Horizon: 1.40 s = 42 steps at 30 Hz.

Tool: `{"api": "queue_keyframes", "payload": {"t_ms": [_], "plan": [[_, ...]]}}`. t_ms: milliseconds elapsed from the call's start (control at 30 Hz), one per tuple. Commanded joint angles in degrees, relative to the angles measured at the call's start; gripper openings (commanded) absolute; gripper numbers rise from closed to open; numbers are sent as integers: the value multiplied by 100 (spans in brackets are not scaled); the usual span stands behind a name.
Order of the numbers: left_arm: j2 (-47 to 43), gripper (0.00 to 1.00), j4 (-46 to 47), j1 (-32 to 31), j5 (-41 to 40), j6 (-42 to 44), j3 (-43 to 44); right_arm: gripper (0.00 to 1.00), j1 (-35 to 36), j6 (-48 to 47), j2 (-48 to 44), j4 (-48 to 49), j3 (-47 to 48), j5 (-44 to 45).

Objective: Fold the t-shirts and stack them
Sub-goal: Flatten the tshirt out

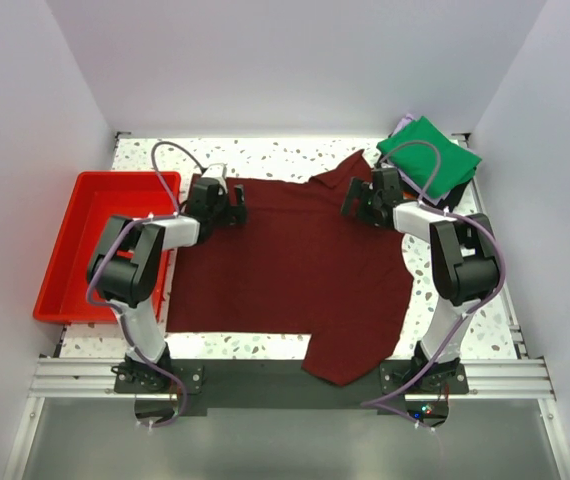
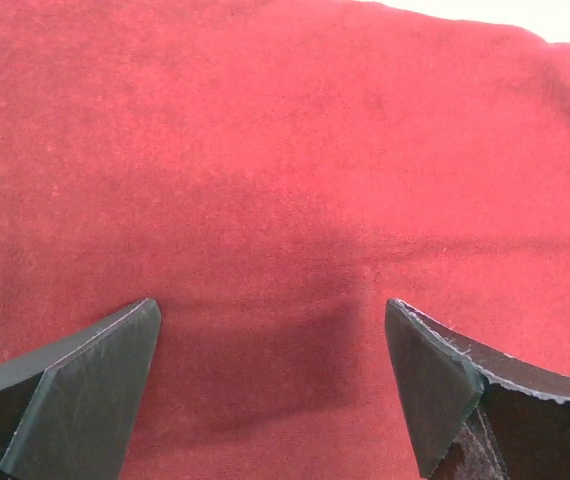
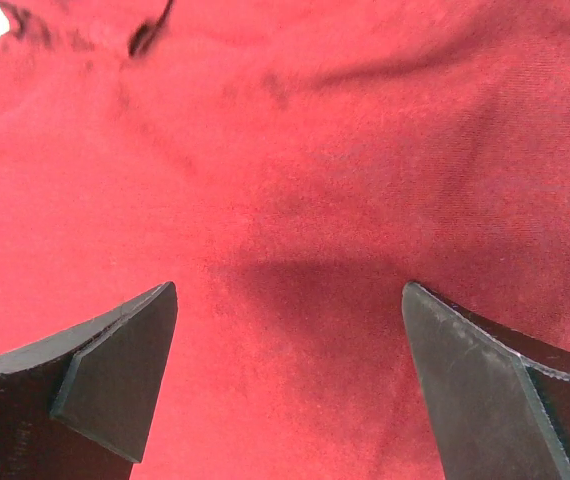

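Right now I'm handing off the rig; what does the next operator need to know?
Left gripper: open, above the far left edge of the maroon shirt.
Right gripper: open, above its far right edge.
Neither holds cloth.
Maroon shirt lies spread out, unfolded.
Green shirt sits folded atop the pile at the far right corner.
Left: fold the maroon shirt and stack it.

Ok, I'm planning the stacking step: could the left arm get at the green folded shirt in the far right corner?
Probably not. The green folded shirt lies past the right gripper, whose arm stands in between; the left gripper is open over the maroon shirt, far left.
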Motion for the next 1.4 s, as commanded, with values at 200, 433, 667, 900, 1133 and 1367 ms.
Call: {"api": "queue_keyframes", "payload": {"t_ms": [200, 433, 667, 900, 1133, 1367], "plan": [[904, 100, -136, 129, 349, -135, 1034, 99, -309, 14, 519, -309, 440, -3], [1441, 100, -461, 191, 297, -30, 1967, 98, -344, -65, 800, -511, 1081, -179], [794, 100, -453, 173, -204, 67, 2012, 98, -309, -285, 231, -266, 1074, -758], [-499, 100, 127, -37, -582, -108, 521, 98, 306, -382, -1114, 86, -59, -285], [-1256, 100, 479, -187, -381, -469, -896, 98, 1211, -233, -1791, 86, -1288, 541], [-1319, 100, 690, -187, -240, -574, -1434, 98, 1519, 40, -1898, 332, -1862, 691]]}}
